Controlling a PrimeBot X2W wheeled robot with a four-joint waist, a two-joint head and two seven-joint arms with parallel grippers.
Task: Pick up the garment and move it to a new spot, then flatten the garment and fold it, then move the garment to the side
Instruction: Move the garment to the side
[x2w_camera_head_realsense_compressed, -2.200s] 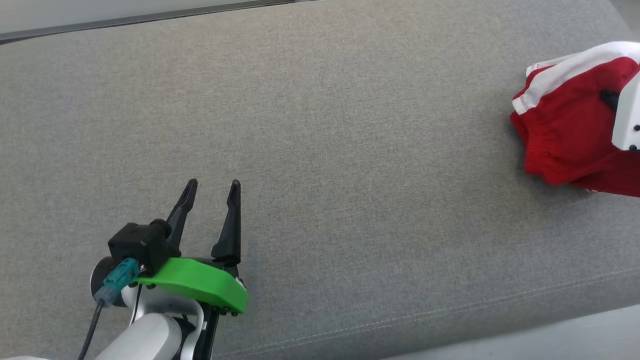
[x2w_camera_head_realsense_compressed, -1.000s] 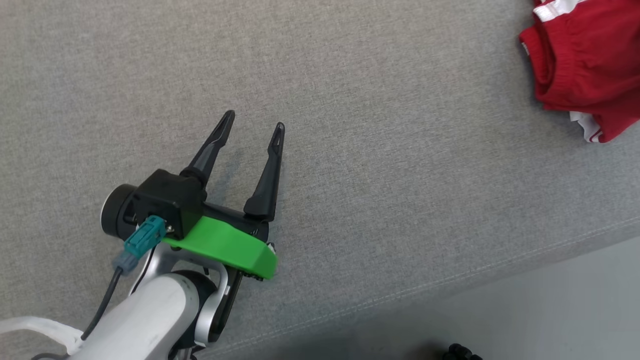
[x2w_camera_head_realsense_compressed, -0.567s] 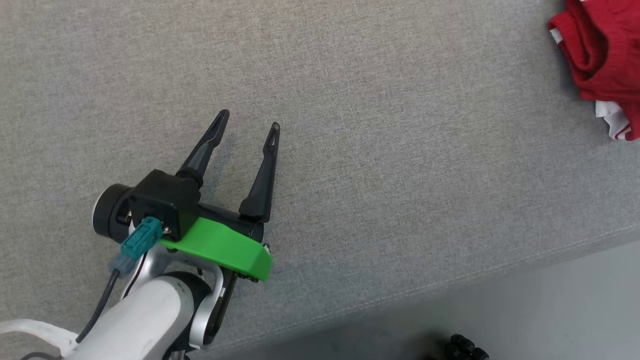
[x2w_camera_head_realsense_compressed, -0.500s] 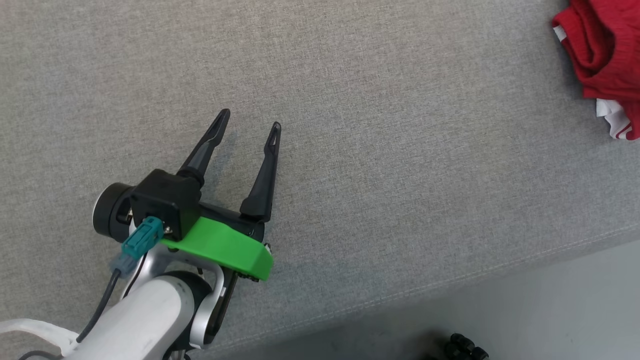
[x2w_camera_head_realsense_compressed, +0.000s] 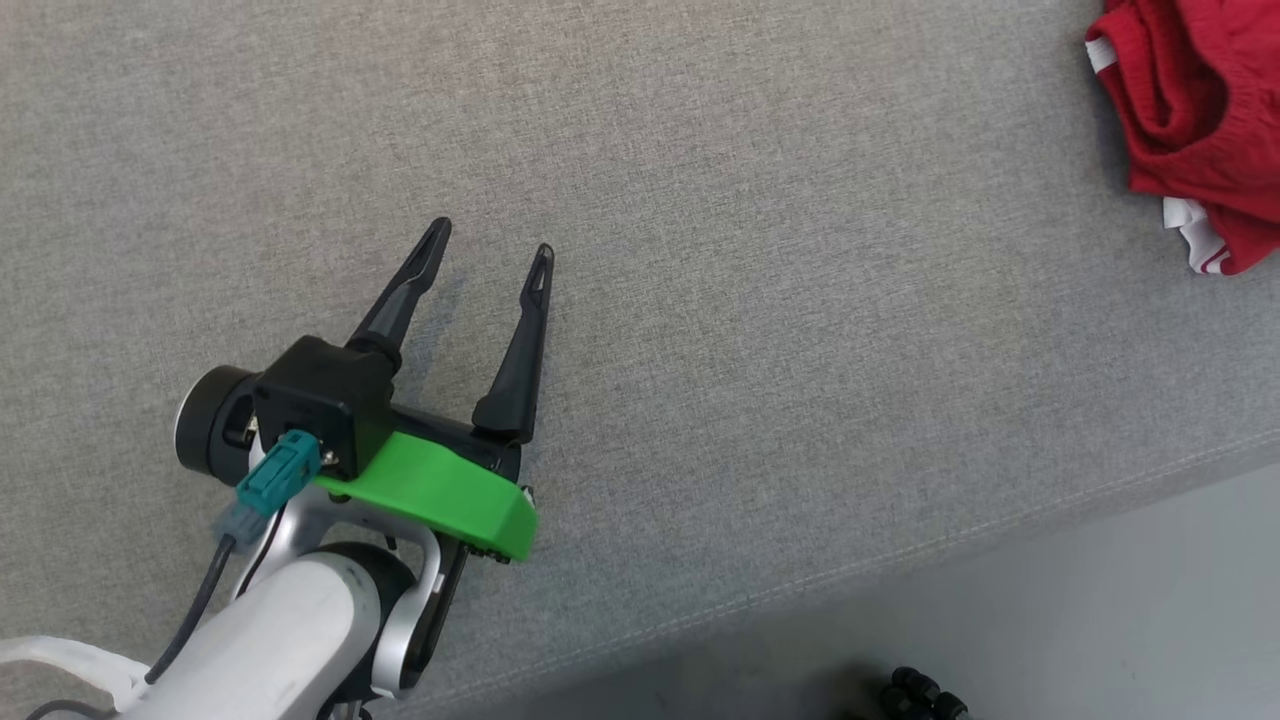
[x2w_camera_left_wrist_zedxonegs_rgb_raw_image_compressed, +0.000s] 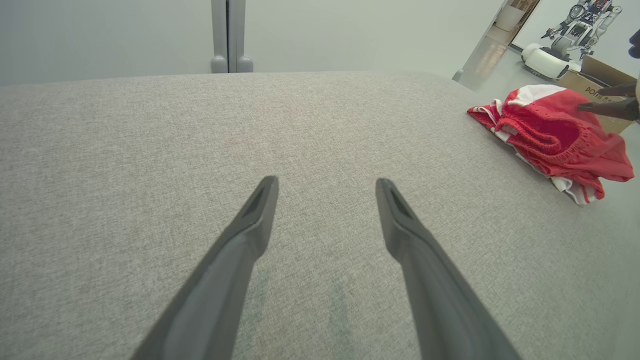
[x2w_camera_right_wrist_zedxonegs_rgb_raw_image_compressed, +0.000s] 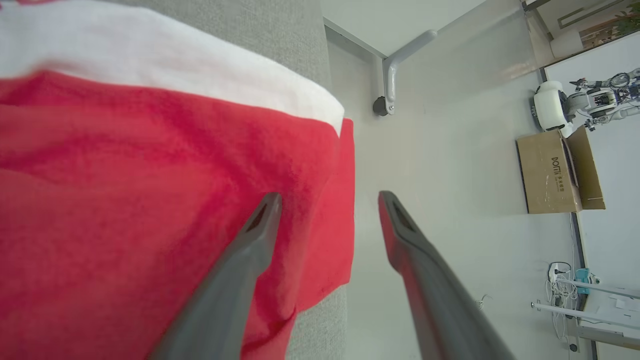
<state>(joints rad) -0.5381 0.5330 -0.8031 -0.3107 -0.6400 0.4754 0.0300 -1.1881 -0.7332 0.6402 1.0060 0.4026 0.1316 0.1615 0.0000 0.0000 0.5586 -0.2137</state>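
The red garment (x2w_camera_head_realsense_compressed: 1190, 110) lies bunched at the right edge of the big grey soft top (x2w_camera_head_realsense_compressed: 750, 300), the left gripper (x2w_camera_head_realsense_compressed: 492, 238) and right gripper (x2w_camera_right_wrist_zedxonegs_rgb_raw_image_compressed: 329, 196) are wide open, and a brown box (x2w_camera_right_wrist_zedxonegs_rgb_raw_image_compressed: 550, 172) sits on the pale floor (x2w_camera_right_wrist_zedxonegs_rgb_raw_image_compressed: 450, 150)

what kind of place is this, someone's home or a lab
Probably a robotics lab or test room rather than a home: another white robot stands beyond a brown cardboard box on a smooth pale floor, beside the wide grey fabric pad.

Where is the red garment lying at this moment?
The red garment lies bunched at the head view's upper right, near the grey cushion's right end, far from the left gripper.
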